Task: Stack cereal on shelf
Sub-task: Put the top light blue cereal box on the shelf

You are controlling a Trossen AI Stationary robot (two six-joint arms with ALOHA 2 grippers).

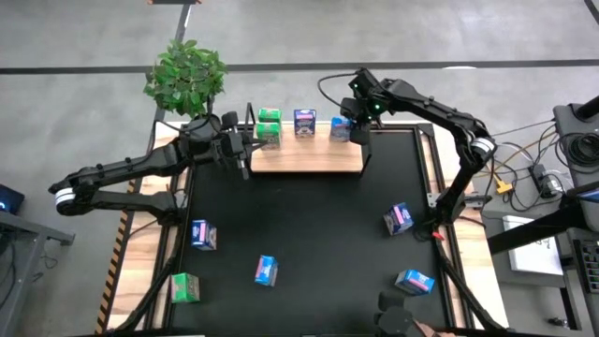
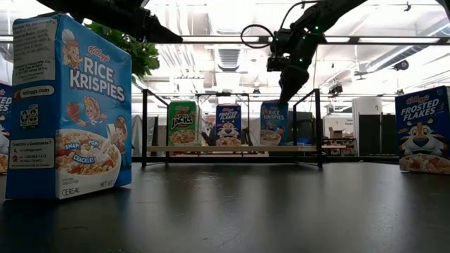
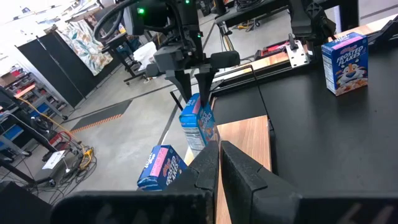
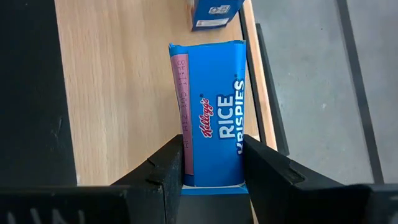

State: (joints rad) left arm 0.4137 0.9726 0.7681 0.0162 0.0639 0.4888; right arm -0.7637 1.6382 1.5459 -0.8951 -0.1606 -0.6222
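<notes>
The light wood shelf (image 1: 309, 161) (image 2: 232, 148) lies at the table's far edge. Four cartons stand upright on it: two green ones (image 1: 269, 127) (image 2: 182, 123), a blue Frosted Flakes one (image 1: 305, 122) (image 2: 227, 125) and a blue Rice Krispies one (image 1: 340, 131) (image 2: 273, 125) (image 4: 211, 118). My right gripper (image 1: 343, 120) (image 4: 213, 177) is above the Rice Krispies carton, shut on its top. My left gripper (image 1: 245, 154) (image 3: 219, 155) hovers at the shelf's left end, shut and holding nothing. My right gripper pinches the Rice Krispies carton at its top end (image 4: 211, 168), one finger (image 4: 168, 168) on each broad face. The fingers come from above, pointing down. The carton stands upright with its bottom on the shelf board (image 2: 281, 148).
Several more cartons sit on the black table: blue ones (image 1: 203, 234) (image 1: 266, 271) (image 1: 399, 219) (image 1: 414, 281) and a green one (image 1: 185, 287). In the low view two stand close to the camera (image 2: 67, 105) (image 2: 424, 130). A potted plant (image 1: 187, 70) stands behind the shelf's left end.
</notes>
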